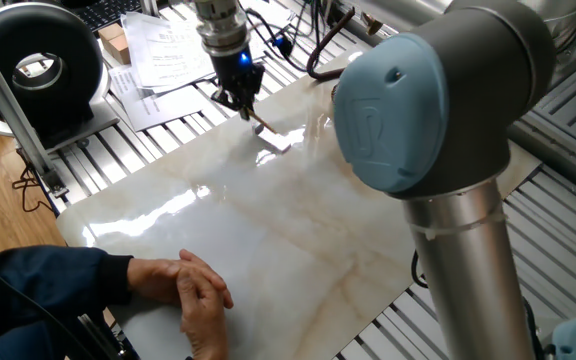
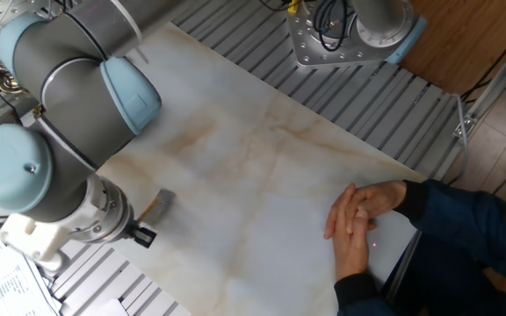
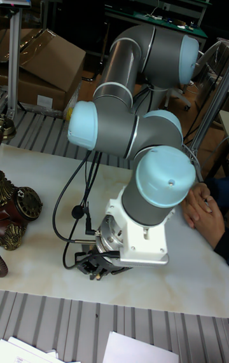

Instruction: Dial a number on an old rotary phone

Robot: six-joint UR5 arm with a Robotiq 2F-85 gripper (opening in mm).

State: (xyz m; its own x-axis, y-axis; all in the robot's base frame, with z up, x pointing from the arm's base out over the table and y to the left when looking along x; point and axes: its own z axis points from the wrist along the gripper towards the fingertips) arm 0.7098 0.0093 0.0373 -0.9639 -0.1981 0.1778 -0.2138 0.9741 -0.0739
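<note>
Phone [image 3: 14,210] stands at left edge of marble slab [image 3: 51,172] in tall view, only partly visible. Gripper [image 1: 251,112] well apart from it, low over slab, pinching thin stick [image 1: 271,137]. Person's folded hands [image 2: 358,224] rest on opposite slab edge.

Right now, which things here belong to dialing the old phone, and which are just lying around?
For the job:
old rotary phone
gripper
small stick held in the gripper

Just lying about:
black round device
papers
cardboard box
</note>
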